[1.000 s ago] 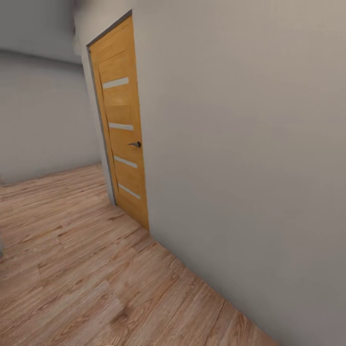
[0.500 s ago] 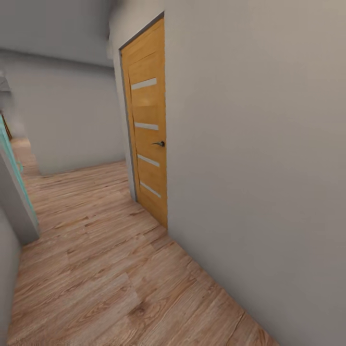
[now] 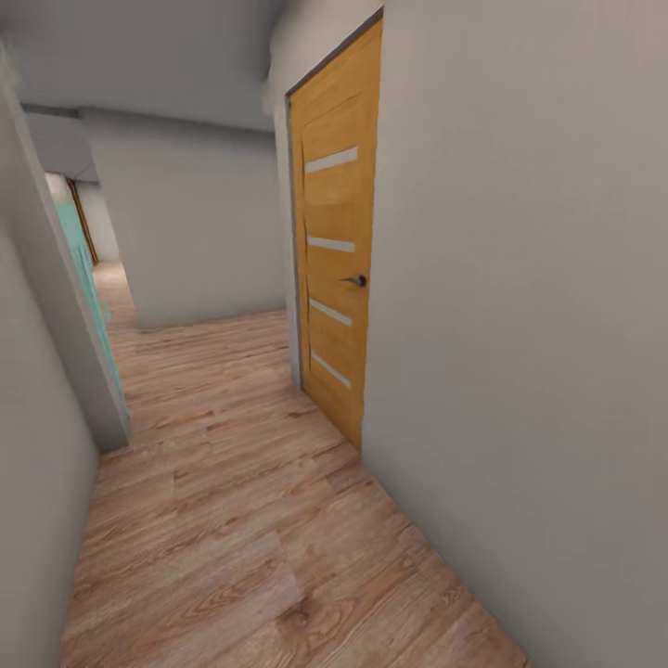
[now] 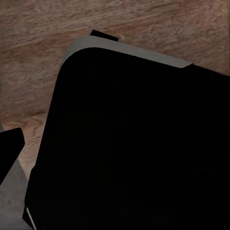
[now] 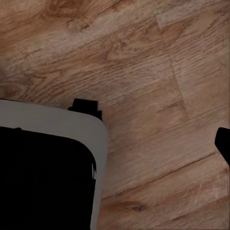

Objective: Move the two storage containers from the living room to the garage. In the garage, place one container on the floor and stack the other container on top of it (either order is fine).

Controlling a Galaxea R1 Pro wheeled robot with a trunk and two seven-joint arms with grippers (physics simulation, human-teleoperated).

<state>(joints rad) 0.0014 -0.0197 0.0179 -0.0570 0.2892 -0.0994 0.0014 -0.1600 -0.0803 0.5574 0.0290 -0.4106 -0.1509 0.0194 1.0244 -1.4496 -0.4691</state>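
A: Left gripper (image 4: pixel 10 143): just one dark tip at the frame's edge. Can't tell how wide it stands or whether it holds anything.
B: What's around it in the left wrist view?
A: A big black body (image 4: pixel 134 143) with a rounded corner and a grey rim (image 4: pixel 129 50). Behind it is a plank floor (image 4: pixel 48 28). The tip hangs over a pale grey strip beside the black body.
B: Right gripper (image 5: pixel 223 143)?
A: Same story: a dark sliver at the edge over the planks. Opening and hold, can't tell. In that view the black body (image 5: pixel 43 182) sits in one corner, grey rim along two sides, with a small black tab (image 5: pixel 85 106) sticking out past the rim.
B: Head view?
A: A narrow corridor on the same light wood planks. The right wall (image 3: pixel 520 325) is plain grey. Set in it is an orange-brown door (image 3: pixel 339 269), shut, with four pale slits and a dark handle (image 3: pixel 354 280). The left wall (image 3: pixel 37 464) is close by. Past it is a teal panel (image 3: pixel 79 250), then a grey far wall (image 3: pixel 195 223), with the passage running on to its left.
B: Bins?
A: Can't tell where they are from these views.
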